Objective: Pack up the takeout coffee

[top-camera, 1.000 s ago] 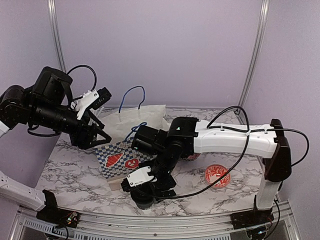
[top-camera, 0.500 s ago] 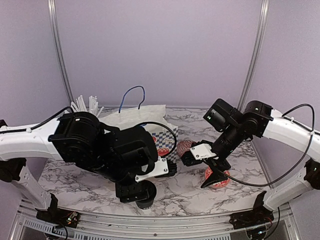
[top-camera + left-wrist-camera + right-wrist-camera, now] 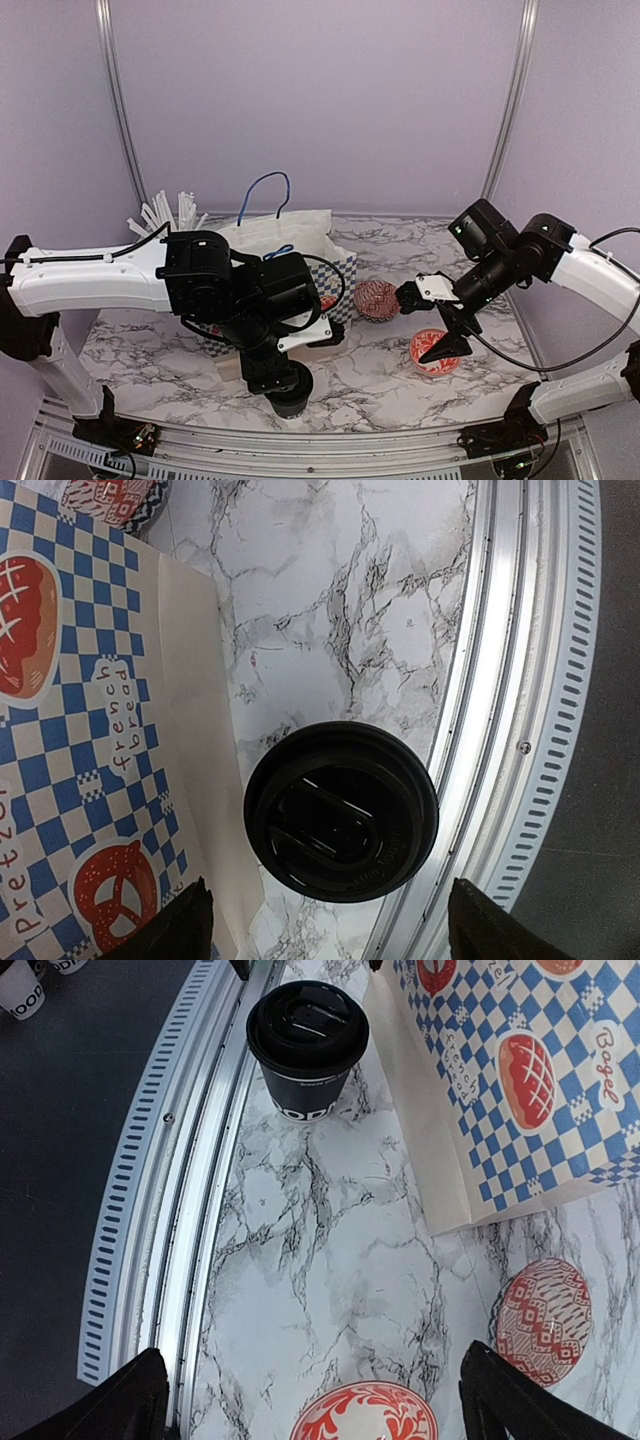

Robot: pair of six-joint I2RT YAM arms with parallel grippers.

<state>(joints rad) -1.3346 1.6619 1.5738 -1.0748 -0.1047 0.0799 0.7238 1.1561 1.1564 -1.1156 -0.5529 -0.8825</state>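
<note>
One takeout coffee cup (image 3: 292,402), black with a black lid, stands at the table's near edge. In the left wrist view its lid (image 3: 340,810) sits directly below and between my open fingers. My left gripper (image 3: 278,385) hovers just above it, open and empty. The right wrist view shows the same cup (image 3: 307,1045) far ahead, white lettering near its base. My right gripper (image 3: 428,322) is open and empty, over the right half of the table above a red-and-white bowl (image 3: 435,352).
A blue-and-white checkered paper bag (image 3: 338,272) with blue handles lies behind the cup, close on its left in the left wrist view (image 3: 80,730). A second patterned bowl (image 3: 377,299) sits beside the bag. White straws (image 3: 170,212) stand at back left. A metal rail (image 3: 500,680) borders the cup.
The right arm swung from over the cup to the right side. The left arm came down from the back left and now hovers over the cup, open.
</note>
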